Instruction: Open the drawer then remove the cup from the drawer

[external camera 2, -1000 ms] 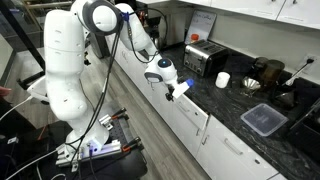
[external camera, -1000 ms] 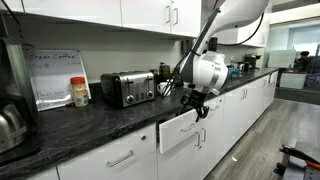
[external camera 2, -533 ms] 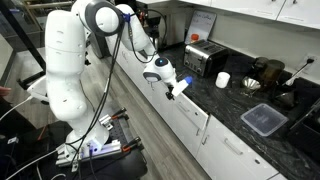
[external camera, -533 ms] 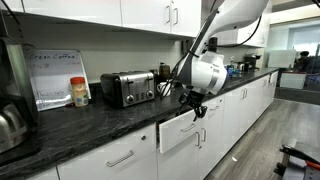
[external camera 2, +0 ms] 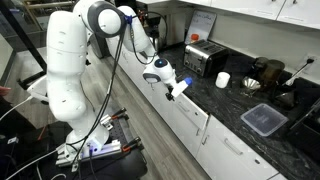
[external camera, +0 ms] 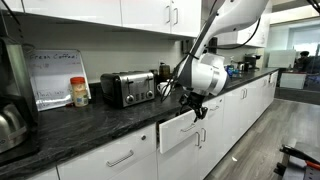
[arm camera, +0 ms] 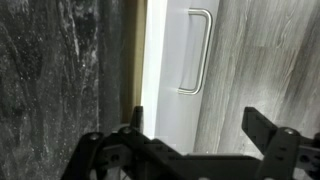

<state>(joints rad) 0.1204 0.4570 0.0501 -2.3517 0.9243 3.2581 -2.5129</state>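
Wrist view shows the drawer standing ajar, with a narrow slit of pale wood between its white front and the dark counter. A cup is visible in both exterior views; it stands on the counter beside the toaster. The silver bar handle sits ahead of the gripper, whose jaws stand wide apart, empty, and touching nothing that I can make out.

The step in hand looks like finishing the opening. To do it well, bring the jaws around the middle of the bar and close squarely. Then draw straight out along the slide, without dragging down or sideways, so the box does not bind. Open far enough for a clear descent onto the cup inside.

In an exterior view the gripper hangs just above the drawer's top edge. It points downward beneath the bulky white wrist, and the arm comes down from above the frame. The toaster stands well apart on the counter.
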